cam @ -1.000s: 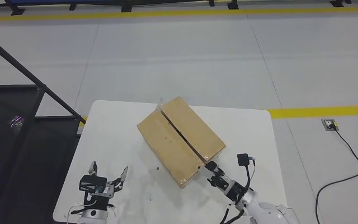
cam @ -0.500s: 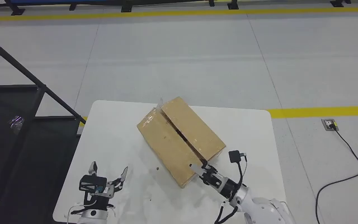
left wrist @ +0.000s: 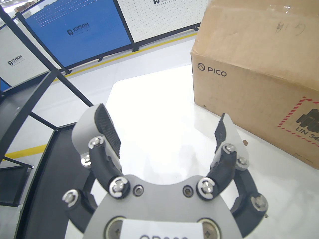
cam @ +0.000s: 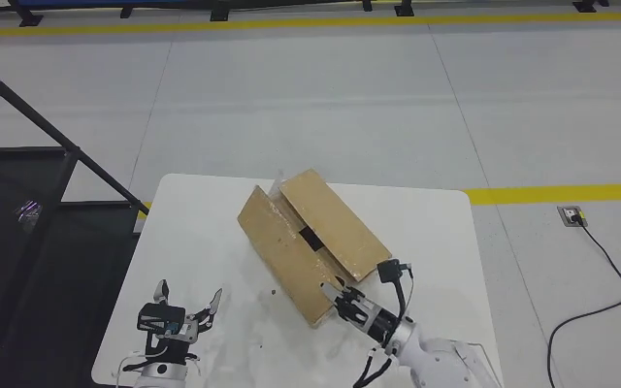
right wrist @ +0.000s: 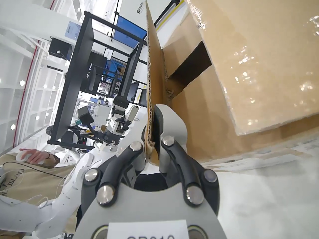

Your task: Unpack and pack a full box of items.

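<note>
- The right claw (right wrist: 152,125) pinches 1 flap (right wrist: 153,75) of the box (cam: 335,228), mid-bench (cam: 204,223), holding it half-raised.
- The left claw (left wrist: 162,128) hangs spread, well apart.
- Opening is barely begun; the contents are hidden, so presumably all unpacking and repacking remains.

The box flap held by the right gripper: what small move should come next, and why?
Probably swing the flap further outward. The right gripper is shut on its edge, the flap stands only partly raised, and just a narrow gap shows beside the other flap.
</note>
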